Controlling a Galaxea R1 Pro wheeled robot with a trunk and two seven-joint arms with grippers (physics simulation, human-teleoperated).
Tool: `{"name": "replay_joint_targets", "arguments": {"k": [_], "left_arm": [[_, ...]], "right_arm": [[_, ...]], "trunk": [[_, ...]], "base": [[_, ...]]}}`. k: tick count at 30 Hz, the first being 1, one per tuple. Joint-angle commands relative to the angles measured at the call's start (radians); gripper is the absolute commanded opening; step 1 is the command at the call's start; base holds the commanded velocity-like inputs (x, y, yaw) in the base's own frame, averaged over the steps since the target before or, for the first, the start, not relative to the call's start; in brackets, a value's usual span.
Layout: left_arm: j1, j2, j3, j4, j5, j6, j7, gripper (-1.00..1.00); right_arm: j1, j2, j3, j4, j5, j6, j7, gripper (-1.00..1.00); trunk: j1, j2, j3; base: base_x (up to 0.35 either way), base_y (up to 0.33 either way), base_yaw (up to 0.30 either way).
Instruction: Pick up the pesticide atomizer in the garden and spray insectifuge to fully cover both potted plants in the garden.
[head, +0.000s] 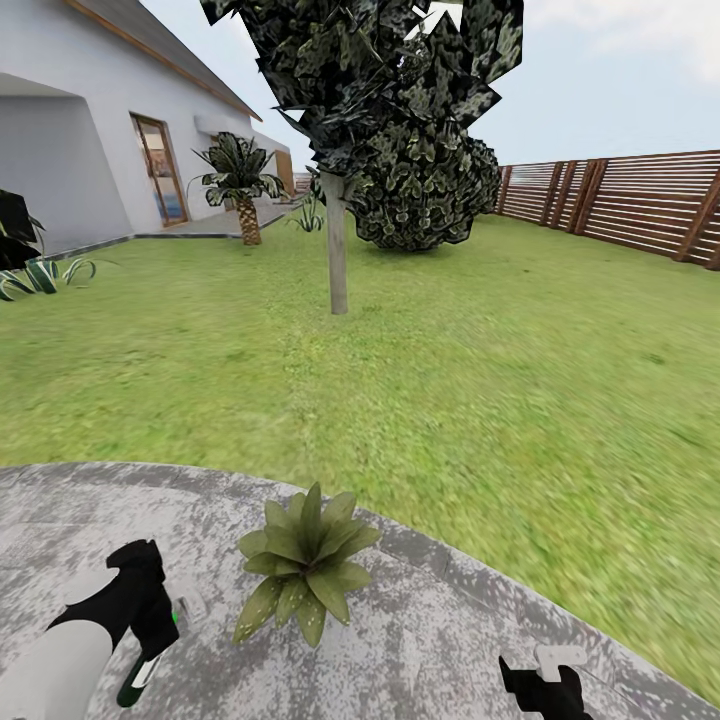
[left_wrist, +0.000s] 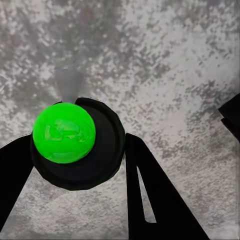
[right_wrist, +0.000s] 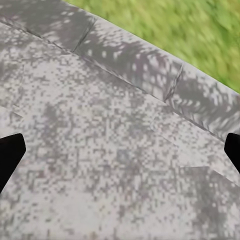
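A: How many potted plants appear, and where?
B: One potted plant, a low rosette of pointed leaves, standing on the grey stone paving near its curved edge with the lawn.

A: Where is the pesticide atomizer?
B: One pesticide atomizer sits in the left gripper, just left of the plant; the jaws are clamped on it. The left wrist view shows its round green end between two dark fingers, over paving.

A: And the right gripper?
B: The right gripper hangs over the paving, low at right; its two fingertips stand wide apart, with nothing between them.

A: Background?
B: One trunked tree, one round bush, one palm, a slatted fence, a white house.
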Motion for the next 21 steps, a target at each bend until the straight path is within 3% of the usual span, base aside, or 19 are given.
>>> {"name": "replay_joint_targets", "arguments": {"k": [1,6,11,14,19,21], "left_arm": [[0.000,0.002,0.005,0.000,-0.003,0.010,-0.006,-1.00],[-0.006,-0.006,0.017,-0.011,0.008,0.016,0.028,-1.00],[-0.019,-0.055,0.017,-0.016,0.010,0.026,0.046,-1.00],[-0.020,-0.064,0.017,-0.016,0.010,0.026,0.047,-1.00],[-0.007,-0.043,0.017,-0.011,0.009,0.015,0.052,-1.00],[-0.005,-0.007,0.018,-0.003,0.014,0.013,0.063,-1.00]], "right_arm": [[-0.001,0.001,-0.009,-0.002,0.005,-0.003,0.008,1.00],[-0.001,0.001,-0.009,-0.002,0.005,-0.003,0.008,1.00],[-0.001,0.001,-0.009,-0.002,0.005,-0.003,0.008,1.00],[-0.001,0.001,-0.009,-0.002,0.005,-0.003,0.008,1.00],[-0.001,0.001,-0.009,-0.002,0.005,-0.003,0.008,1.00],[-0.001,0.001,-0.009,-0.002,0.005,-0.003,0.008,1.00]], "trunk": [[0.000,0.000,-0.001],[0.000,0.000,-0.001],[0.000,0.000,-0.001],[0.000,0.000,-0.001],[0.000,0.000,-0.001],[0.000,0.000,-0.001]], "base": [[0.000,0.000,0.000],[0.000,0.000,0.000],[0.000,0.000,0.000],[0.000,0.000,0.000],[0.000,0.000,0.000],[0.000,0.000,0.000]]}}
